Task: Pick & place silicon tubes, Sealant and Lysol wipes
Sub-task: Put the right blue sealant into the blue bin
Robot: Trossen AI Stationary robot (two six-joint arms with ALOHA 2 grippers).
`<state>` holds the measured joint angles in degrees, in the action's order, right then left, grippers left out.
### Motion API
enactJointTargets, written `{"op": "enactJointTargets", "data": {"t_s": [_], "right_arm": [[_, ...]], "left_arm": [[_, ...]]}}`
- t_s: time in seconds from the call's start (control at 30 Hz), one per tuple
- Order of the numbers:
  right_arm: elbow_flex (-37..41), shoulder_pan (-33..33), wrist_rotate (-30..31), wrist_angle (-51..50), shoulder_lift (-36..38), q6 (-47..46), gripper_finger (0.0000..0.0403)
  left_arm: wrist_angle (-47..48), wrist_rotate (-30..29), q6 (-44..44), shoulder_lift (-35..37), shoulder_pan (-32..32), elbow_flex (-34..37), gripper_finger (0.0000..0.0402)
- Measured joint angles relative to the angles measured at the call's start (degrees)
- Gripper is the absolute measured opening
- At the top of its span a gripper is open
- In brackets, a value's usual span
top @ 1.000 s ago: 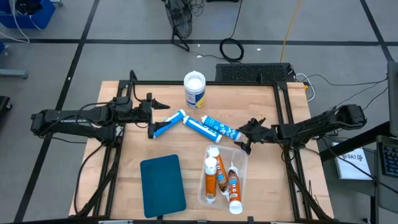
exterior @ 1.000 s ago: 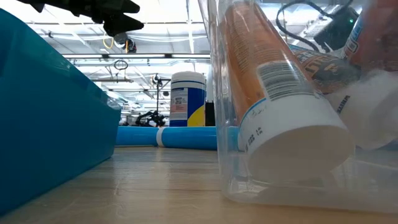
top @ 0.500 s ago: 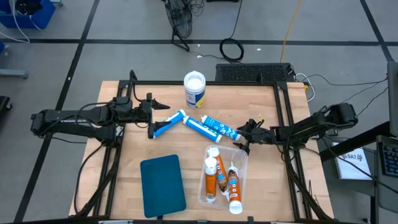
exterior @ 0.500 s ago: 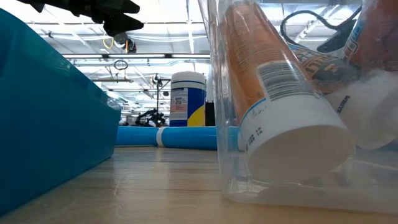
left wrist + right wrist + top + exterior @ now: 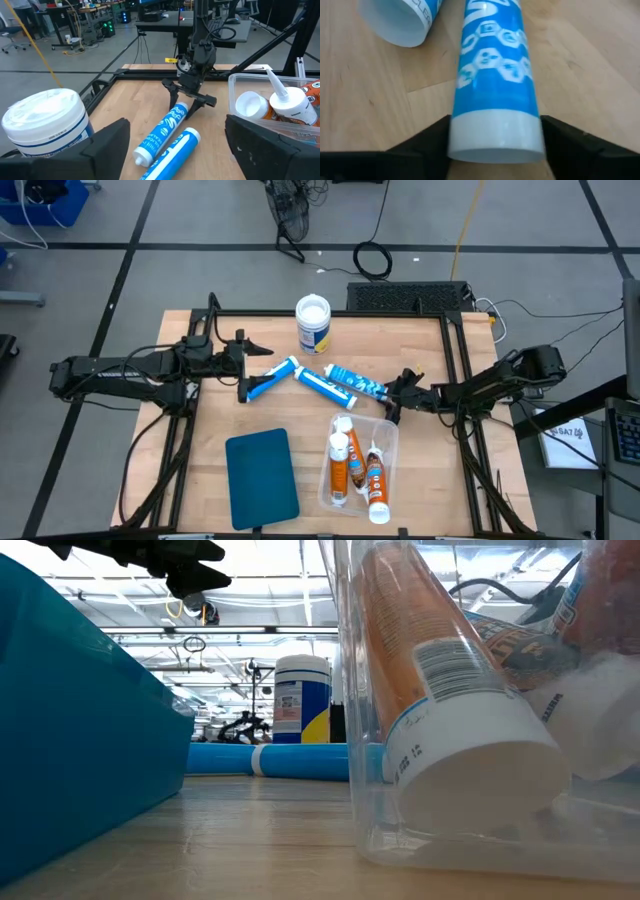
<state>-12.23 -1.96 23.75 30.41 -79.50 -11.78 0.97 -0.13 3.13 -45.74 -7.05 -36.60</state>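
Two tubes (image 5: 355, 385) lie end to end mid-table — the wipes (image 5: 313, 323) stand behind them near the far edge. Nearer the front edge, a bin (image 5: 262, 477) sits left of a tray (image 5: 387, 438) — sealant tubes (image 5: 345, 461) lie in it.

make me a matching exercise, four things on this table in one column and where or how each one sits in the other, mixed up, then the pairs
Things:
1. Lysol wipes
2. teal bin
3. orange tubes
4. right gripper

Places or states:
A. lying in the clear tray
B. standing upright near the table's far edge
C. fingers either side of a blue tube's end
D. on the near left part of the table

Pairs: 1-B, 2-D, 3-A, 4-C
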Motion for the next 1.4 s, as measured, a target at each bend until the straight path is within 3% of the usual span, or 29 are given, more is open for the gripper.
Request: {"op": "enactJointTargets", "data": {"t_s": [0.1,0.53,0.73,0.93,1.03,1.2,1.27,1.4], "right_arm": [[0.0,0.0,0.1,0.2,0.0,1.1,0.0195],[0.1,0.0,0.4,4.6,2.8,7.6,0.0194],[0.1,0.0,6.6,4.9,9.9,12.0,0.0194],[0.1,-0.1,7.7,7.5,17.6,16.5,0.0182],[0.0,-0.7,7.7,8.1,20.5,17.9,0.0095],[0.0,-2.1,7.1,7.1,22.1,18.6,0.0016],[0.0,-2.4,3.8,5.3,22.1,17.5,0.0003],[0.0,-2.5,-1.4,3.5,22.1,13.5,0.003]], "left_arm": [[0.0,0.0,0.0,0.0,0.0,0.0,0.0314],[-0.6,0.0,0.0,0.0,0.0,0.0,0.0319],[-1.4,0.0,0.8,0.0,0.0,0.0,0.031],[-5.2,0.0,-0.2,0.0,0.0,0.0,0.0306],[-6.2,0.0,-2.2,0.0,0.0,0.0,0.0306],[-7.1,0.0,-3.5,0.0,0.0,0.0,0.0305],[-6.7,0.0,-3.8,0.0,0.0,0.0,0.0306],[-6.7,0.0,-3.9,0.0,0.0,0.0,0.0306]]}}
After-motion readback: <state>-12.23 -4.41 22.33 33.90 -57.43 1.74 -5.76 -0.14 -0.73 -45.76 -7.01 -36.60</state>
